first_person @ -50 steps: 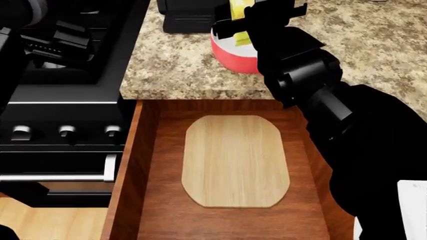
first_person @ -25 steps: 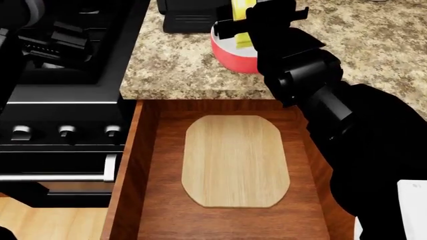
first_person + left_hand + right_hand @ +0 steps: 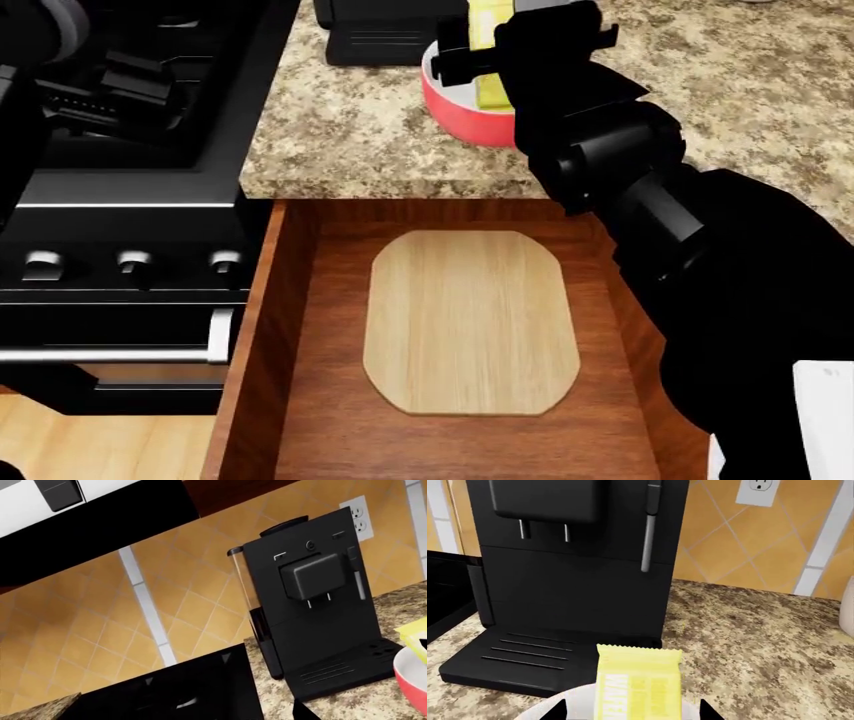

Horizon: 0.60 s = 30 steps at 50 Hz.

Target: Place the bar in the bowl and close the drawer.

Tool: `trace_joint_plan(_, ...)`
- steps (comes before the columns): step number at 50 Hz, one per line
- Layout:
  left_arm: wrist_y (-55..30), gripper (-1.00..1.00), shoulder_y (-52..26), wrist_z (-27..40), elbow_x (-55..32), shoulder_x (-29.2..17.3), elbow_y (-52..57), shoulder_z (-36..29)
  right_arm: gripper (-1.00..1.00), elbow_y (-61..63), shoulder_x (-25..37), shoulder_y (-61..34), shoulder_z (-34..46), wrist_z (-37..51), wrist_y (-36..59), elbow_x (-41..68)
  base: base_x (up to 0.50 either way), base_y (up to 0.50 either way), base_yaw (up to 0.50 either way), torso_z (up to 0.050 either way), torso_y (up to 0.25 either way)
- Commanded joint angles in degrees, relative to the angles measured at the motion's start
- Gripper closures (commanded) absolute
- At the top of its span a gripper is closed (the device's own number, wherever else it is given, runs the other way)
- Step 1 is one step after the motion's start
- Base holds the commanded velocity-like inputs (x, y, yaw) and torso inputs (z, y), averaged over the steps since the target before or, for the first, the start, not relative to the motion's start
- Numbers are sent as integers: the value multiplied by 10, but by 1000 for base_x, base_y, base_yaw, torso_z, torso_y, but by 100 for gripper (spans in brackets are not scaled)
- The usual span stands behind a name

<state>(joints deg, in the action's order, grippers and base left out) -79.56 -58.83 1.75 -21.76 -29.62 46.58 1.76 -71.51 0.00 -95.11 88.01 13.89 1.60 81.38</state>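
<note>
The right gripper [image 3: 483, 58] was positioned directly over the bowl [image 3: 465, 108], with the bar [image 3: 489, 35] standing upright between its fingers. In the head view the black fingers [image 3: 451, 56] crossed in front of the yellow wrapper, so the pincer was clamped on the bar. The lower end of the bar reached down inside the rim of the bowl; whether it touched the white interior could not be determined, because the gripper hid that area.

In the right wrist view the bar [image 3: 638, 684] filled the centre, its crimped upper edge facing the coffee machine [image 3: 570, 575], and the two dark fingertips [image 3: 557, 711] sat on either side of it. The pale rim of the bowl [image 3: 564, 699] curved beneath the bar. The bowl stood on the granite countertop [image 3: 347, 130], just in front of the drip tray of the coffee machine.

The drawer [image 3: 300, 330] was pulled fully out from under the countertop edge nearest the bowl. A pale wooden board [image 3: 470, 320] lay flat on the drawer floor, well apart from the bowl and the bar.

The left gripper [image 3: 114, 85] was held over the black stove [image 3: 134, 200], beside the countertop and well apart from the bowl. Its jaw state could not be told from the pictures. In the left wrist view the edge of the bowl [image 3: 410, 672] and a corner of the bar [image 3: 415, 632] appeared next to the coffee machine [image 3: 313, 610].
</note>
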Motion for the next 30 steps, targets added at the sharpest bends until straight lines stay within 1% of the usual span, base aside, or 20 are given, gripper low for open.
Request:
trace_joint_plan(1,-4,-100,2,2,-4,-2,4,3,-100,0,0,1,-1,1,0,-12,0,0,0,0,0)
trace_joint_plan(21,-2,-100,-1,6,-9,-3,2,5,-100,-6,0,-9,-6,9,-26,-13,0,0,0,0,0)
trace_joint_plan(30,1,-100,-2,7,-12,-2,7,10,-100,-18,0,-22,-7,-11,-29,-6,0,0,0,0,0)
